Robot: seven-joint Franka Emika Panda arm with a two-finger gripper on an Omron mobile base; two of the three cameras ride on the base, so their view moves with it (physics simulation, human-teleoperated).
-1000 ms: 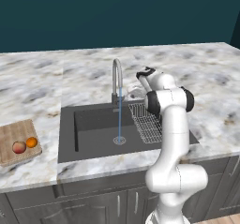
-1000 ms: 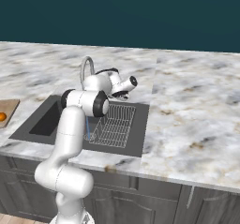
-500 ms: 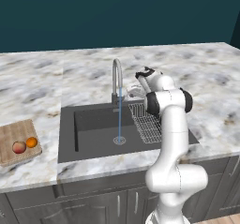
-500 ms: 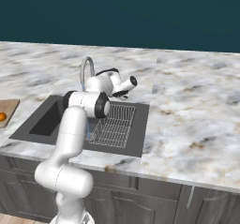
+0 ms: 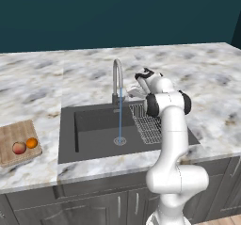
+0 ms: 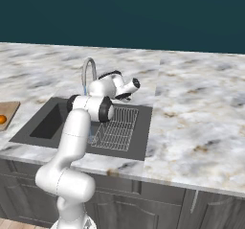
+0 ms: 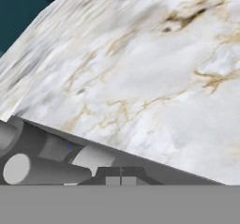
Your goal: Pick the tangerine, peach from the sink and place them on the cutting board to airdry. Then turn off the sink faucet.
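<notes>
Left cam: peach on cutting board; right cam: tangerine

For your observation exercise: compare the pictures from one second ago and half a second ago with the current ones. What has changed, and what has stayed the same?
Only the arm shifted slightly. The gripper stays shut beside the sink faucet, water keeps running into the sink, and the peach and tangerine remain on the cutting board.
</notes>
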